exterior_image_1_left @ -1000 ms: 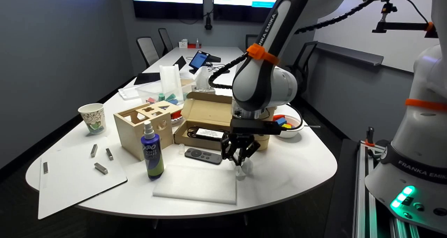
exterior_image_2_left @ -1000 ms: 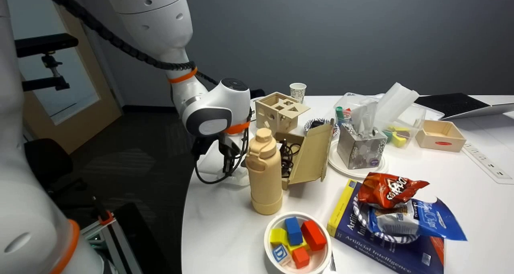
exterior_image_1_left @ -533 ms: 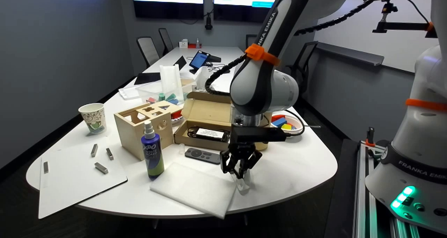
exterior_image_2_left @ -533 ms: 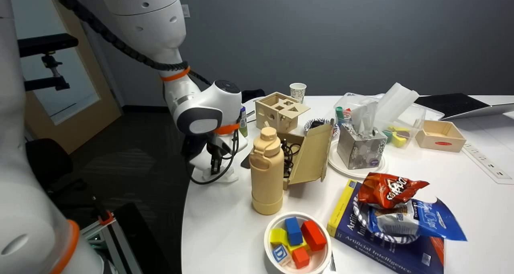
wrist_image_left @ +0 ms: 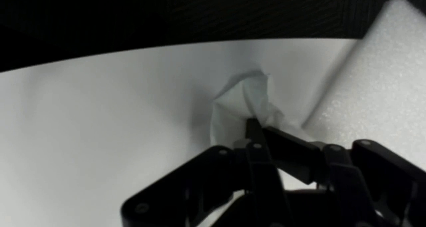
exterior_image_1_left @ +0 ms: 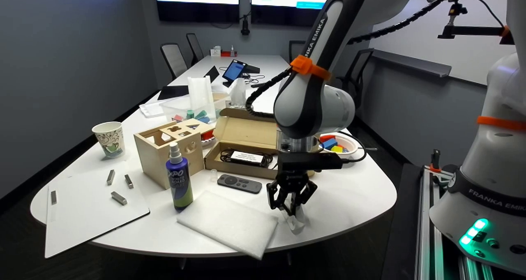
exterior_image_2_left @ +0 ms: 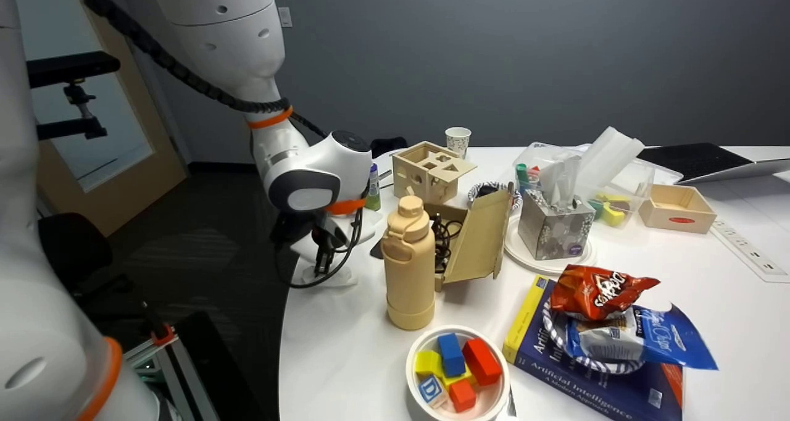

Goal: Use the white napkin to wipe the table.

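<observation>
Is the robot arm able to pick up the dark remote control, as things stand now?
Probably not yet: its fingers pinch the white napkin, so they would first need to release it. The way looks free, though: the remote control lies uncovered near them.

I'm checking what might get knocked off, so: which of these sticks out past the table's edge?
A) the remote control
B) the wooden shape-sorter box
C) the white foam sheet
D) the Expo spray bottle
C: in the wrist view, one corner of the white foam sheet juts beyond the edge of the table, with the dark floor behind it.
</observation>
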Action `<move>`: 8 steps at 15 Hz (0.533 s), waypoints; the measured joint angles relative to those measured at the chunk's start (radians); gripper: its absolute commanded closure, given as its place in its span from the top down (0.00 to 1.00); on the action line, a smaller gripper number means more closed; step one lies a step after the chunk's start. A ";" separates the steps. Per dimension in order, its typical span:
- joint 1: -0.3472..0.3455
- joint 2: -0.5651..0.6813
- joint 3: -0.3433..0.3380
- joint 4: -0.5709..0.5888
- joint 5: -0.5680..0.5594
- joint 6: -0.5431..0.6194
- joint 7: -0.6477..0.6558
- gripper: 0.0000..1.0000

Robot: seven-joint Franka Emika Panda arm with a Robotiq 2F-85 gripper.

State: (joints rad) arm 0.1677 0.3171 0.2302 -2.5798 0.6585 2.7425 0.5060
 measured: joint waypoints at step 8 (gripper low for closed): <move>0.006 -0.045 -0.057 -0.073 -0.002 0.016 0.092 0.01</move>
State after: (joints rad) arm 0.1736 0.2722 0.1735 -2.6528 0.6565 2.7584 0.5984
